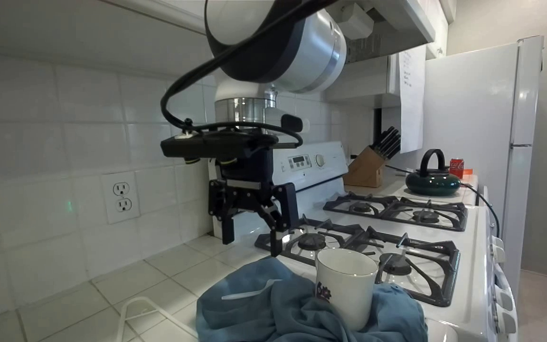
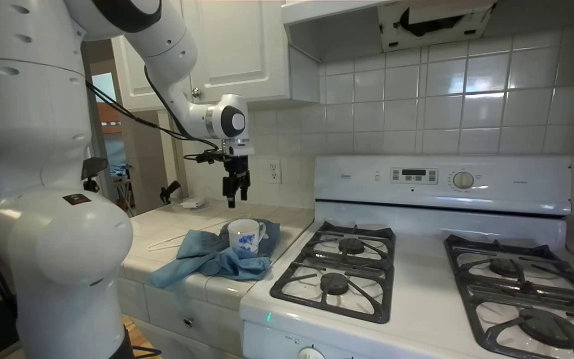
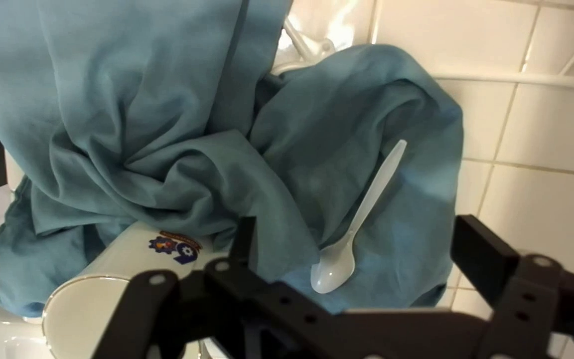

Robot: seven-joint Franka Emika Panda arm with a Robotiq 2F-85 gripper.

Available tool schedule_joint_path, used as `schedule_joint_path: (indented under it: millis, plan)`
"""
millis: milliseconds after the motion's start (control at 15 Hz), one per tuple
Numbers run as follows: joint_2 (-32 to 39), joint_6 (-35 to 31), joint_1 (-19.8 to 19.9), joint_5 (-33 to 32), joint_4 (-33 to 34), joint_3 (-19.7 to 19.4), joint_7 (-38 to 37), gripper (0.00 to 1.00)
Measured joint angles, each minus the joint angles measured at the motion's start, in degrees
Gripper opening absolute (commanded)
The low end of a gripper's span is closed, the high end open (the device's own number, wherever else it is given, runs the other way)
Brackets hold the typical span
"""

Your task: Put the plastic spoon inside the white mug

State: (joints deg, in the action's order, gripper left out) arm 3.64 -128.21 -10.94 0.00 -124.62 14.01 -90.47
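Note:
The white plastic spoon [image 3: 363, 211] lies on a crumpled blue cloth [image 3: 157, 89] on the tiled counter, bowl toward the gripper in the wrist view. It also shows in an exterior view [image 1: 249, 294]. The white mug [image 1: 347, 289] stands on the same cloth, opening up, beside the spoon; it shows in an exterior view [image 2: 242, 237] and at lower left in the wrist view [image 3: 127, 249], partly behind a finger. My gripper [image 1: 252, 242] is open and empty, pointing down above the cloth, fingers spread either side of the spoon in the wrist view [image 3: 359, 238]. It is well above the spoon.
A white plastic hanger [image 1: 143, 304] lies on the counter beside the cloth, partly under it in the wrist view [image 3: 516, 77]. A gas stove with raised black grates [image 2: 337, 269] adjoins the counter. The tiled wall [image 1: 31, 199] stands behind; a range hood [image 1: 397, 33] hangs above.

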Motion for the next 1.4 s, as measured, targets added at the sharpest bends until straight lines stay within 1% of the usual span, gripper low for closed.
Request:
schedule_joint_path:
  millis: [400,733,1133,1400]
  plan:
    - [0.0,-1.48,-0.02,0.4,-0.58,-0.31,-0.88,1.0]
    - [0.01,-7.07,-0.17,1.06,-2.72,-0.4,-1.48,1.0]
    - [0.44,-8.65,-1.07,1.13,-4.57,-0.4,-3.49,1.0]
    - [0.57,-12.72,-1.22,0.85,-6.23,-0.58,-6.24,1.0]
